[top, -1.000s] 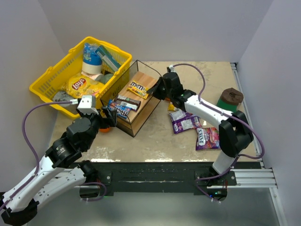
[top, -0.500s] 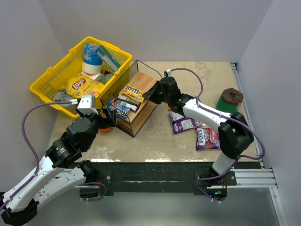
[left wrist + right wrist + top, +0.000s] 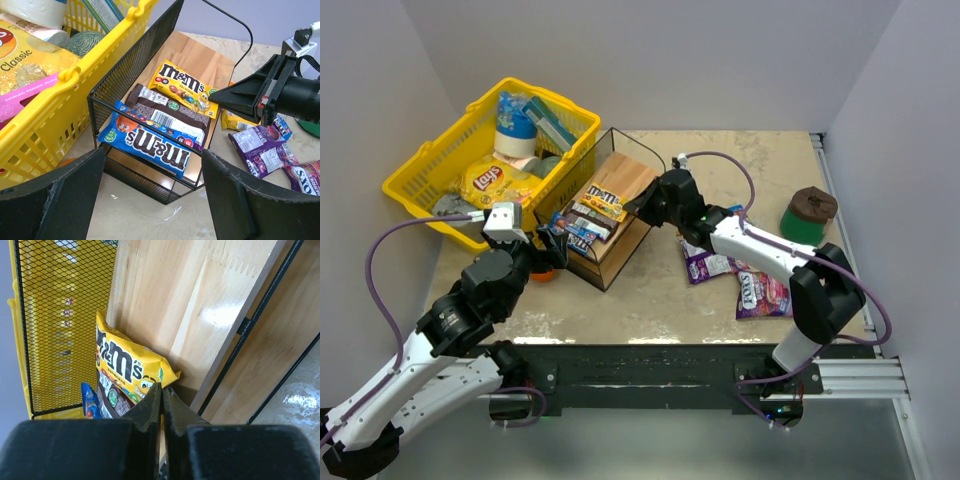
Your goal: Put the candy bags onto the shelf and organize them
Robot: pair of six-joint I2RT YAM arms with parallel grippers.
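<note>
The black wire shelf (image 3: 638,176) with wooden boards stands mid-table. A yellow M&M's bag (image 3: 604,199), a brown bag (image 3: 592,217) and a blue M&M's bag (image 3: 572,232) lie in a row on its slanted board, also in the left wrist view (image 3: 182,89). My right gripper (image 3: 632,203) is shut, its tips against the yellow bag's (image 3: 127,365) lower corner. My left gripper (image 3: 152,165) is open and empty, just off the shelf's near left end. More candy bags lie on the table: purple (image 3: 712,262), pink-purple (image 3: 760,293) and a small yellow one (image 3: 235,120).
A yellow basket (image 3: 420,185) holding a Lay's bag (image 3: 495,183) and other goods touches the shelf's left side. An orange (image 3: 548,272) lies under my left wrist. A green container with a brown lid (image 3: 810,212) stands at the right.
My right gripper moved left and down along the shelf board, and the yellow M&M's bag slid down against the brown bag. The left arm has not moved.
</note>
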